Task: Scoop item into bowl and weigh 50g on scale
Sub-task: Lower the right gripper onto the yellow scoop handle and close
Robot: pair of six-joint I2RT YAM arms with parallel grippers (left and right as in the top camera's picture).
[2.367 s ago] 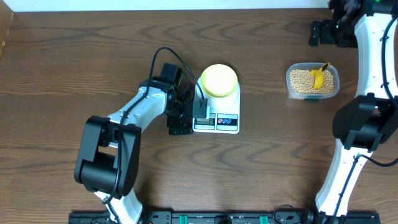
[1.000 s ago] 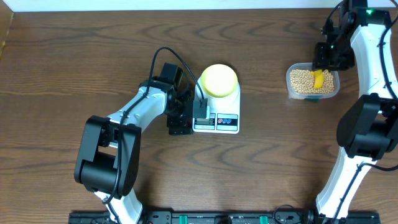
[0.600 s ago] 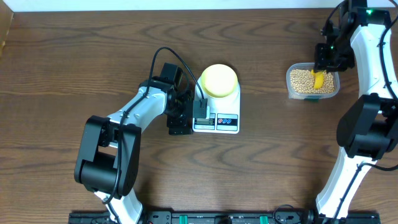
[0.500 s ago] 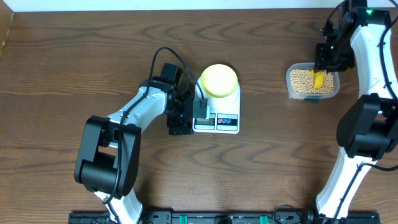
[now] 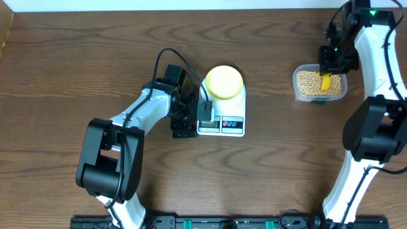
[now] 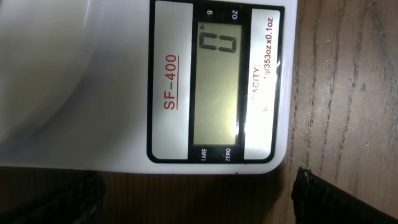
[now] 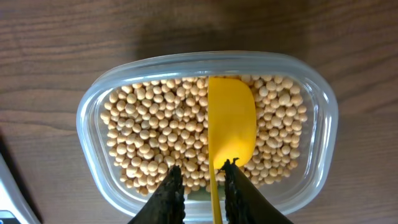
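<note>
The pale-yellow bowl (image 5: 224,81) stands on the white scale (image 5: 233,124), whose display (image 6: 217,87) reads 0. Tan beans (image 7: 149,124) fill a clear tub (image 7: 87,118) at the right of the table, with a yellow scoop (image 7: 231,118) lying on them. My right gripper (image 7: 201,171) hangs over the tub's far rim, its fingers on either side of the scoop's thin handle. The handle lies against the right finger and a gap shows on the left. My left gripper (image 6: 199,205) is wide open at the scale's display end, holding nothing.
Dark wooden table (image 5: 76,57) all round. The tub (image 5: 296,86) sits about a hand's width to the right of the scale. The left arm's black cable (image 5: 166,54) loops beside the bowl. The right arm's base (image 5: 372,127) stands at the near edge.
My right gripper has come down from the back right corner onto the tub, and its jaws have narrowed round the scoop handle. The left arm, bowl and scale have not moved.
</note>
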